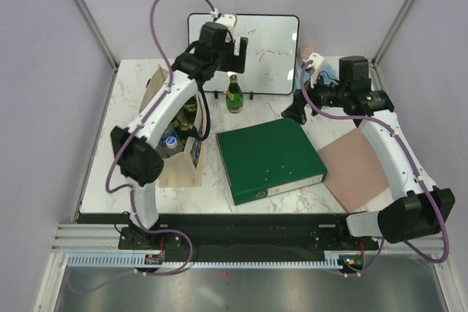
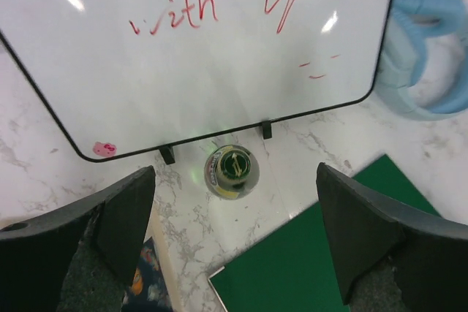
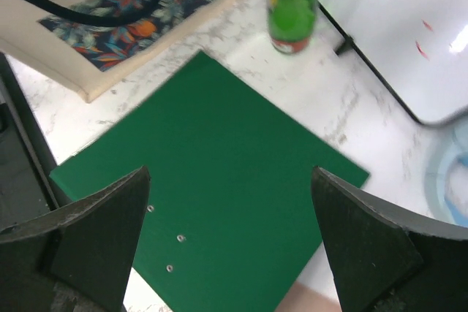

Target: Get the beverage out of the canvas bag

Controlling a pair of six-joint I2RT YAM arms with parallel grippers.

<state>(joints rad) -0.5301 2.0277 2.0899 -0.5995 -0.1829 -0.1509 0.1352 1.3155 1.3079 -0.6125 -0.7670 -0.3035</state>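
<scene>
Now — left hand (image 2: 234,184) spread apart above upright green bottle (image 1: 234,94), upper centre | right hand (image 3: 230,180) spread apart over green binder (image 1: 270,158) | canvas bag (image 1: 179,173) left, on counter (image 1: 99,180)

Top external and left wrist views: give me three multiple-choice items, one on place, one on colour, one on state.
1. Where does the green bottle stand?
A. inside the canvas bag
B. on the table in front of the whiteboard
C. on the green binder

2. What colour is the writing on the whiteboard?
A. red
B. black
C. blue

3. How is the left gripper?
A. shut on the bottle
B. shut on nothing
C. open above the bottle

Key:
1 B: the bottle stands upright on the marble, apart from the canvas bag.
2 A: the wrist view shows red script.
3 C: its fingers stand wide on either side of the bottle and do not touch it.
</scene>
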